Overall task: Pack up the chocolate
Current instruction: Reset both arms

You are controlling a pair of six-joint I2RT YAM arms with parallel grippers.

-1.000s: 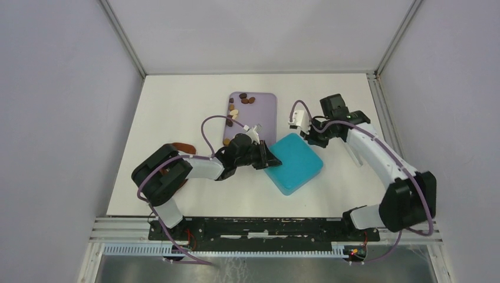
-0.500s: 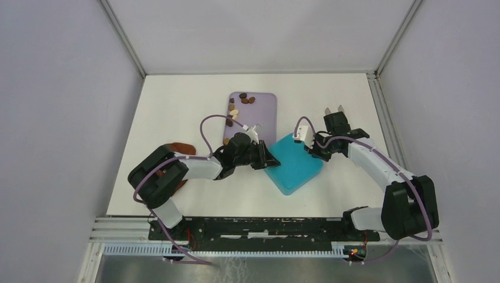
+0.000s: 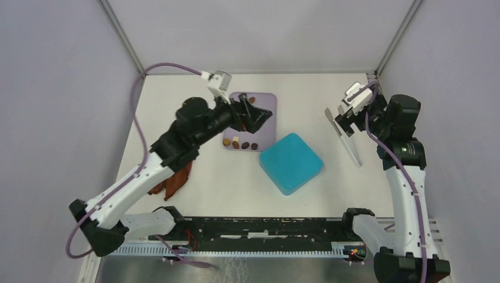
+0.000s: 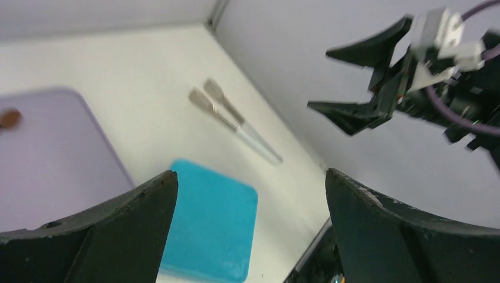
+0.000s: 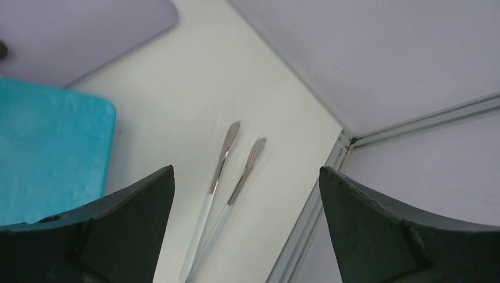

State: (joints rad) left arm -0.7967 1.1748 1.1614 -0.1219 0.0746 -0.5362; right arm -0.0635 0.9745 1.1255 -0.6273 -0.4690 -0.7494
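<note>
White table (image 3: 236,191) | chocolate (image 3: 244,145) on purple tray (image 3: 266,139) | beside left pincer (image 3: 262,122)

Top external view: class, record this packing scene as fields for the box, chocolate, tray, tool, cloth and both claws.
box: teal box, closed, mid-table
chocolate: chocolate pieces loose on the tray
tray: purple tray, behind the box
tool: tweezers lying right of the box
cloth: reddish-brown cloth, left side
left: left claw open, empty, above the tray
right: right claw open, empty, above the tweezers
</note>
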